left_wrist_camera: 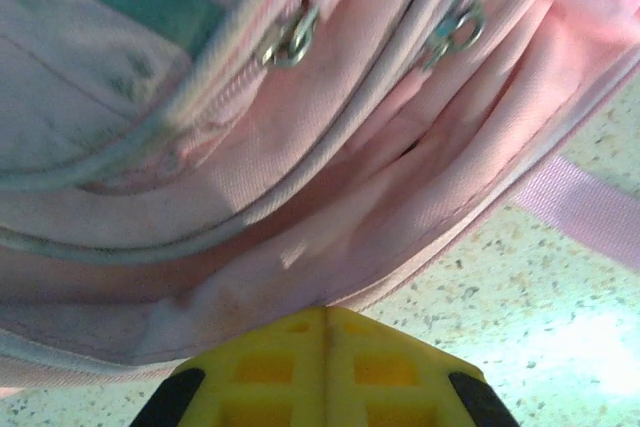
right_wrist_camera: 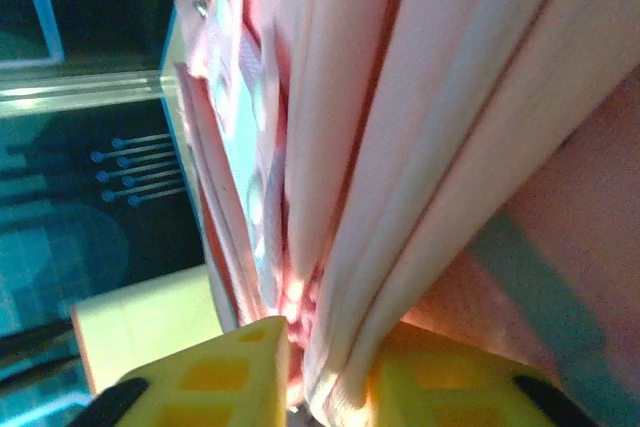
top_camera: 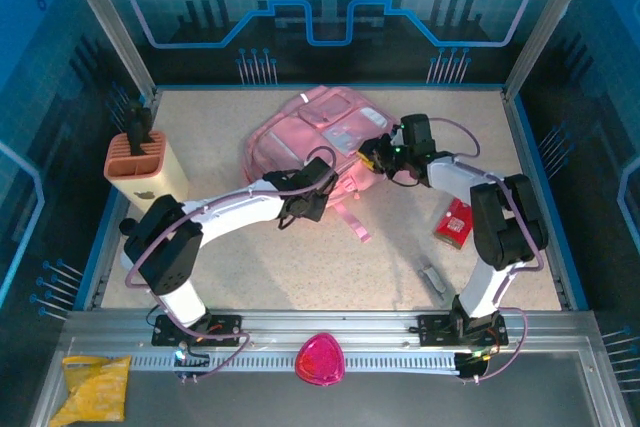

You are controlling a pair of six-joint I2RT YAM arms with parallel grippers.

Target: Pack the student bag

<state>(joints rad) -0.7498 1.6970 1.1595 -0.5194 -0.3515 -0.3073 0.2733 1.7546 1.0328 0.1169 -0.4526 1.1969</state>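
— Hands?
— The left hand is closed, its tips against the near edge of the large soft pink student bag. The right hand pinches a fold of it, fingers slightly apart.
— Progress?
— Early, I'd judge. The bag lies mid-counter, and a flat red packet and a small grey piece lie unpacked on the right.

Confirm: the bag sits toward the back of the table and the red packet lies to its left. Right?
Not quite. The red packet lies to the right of the bag, beside the right arm, as the top view shows. The rest holds.
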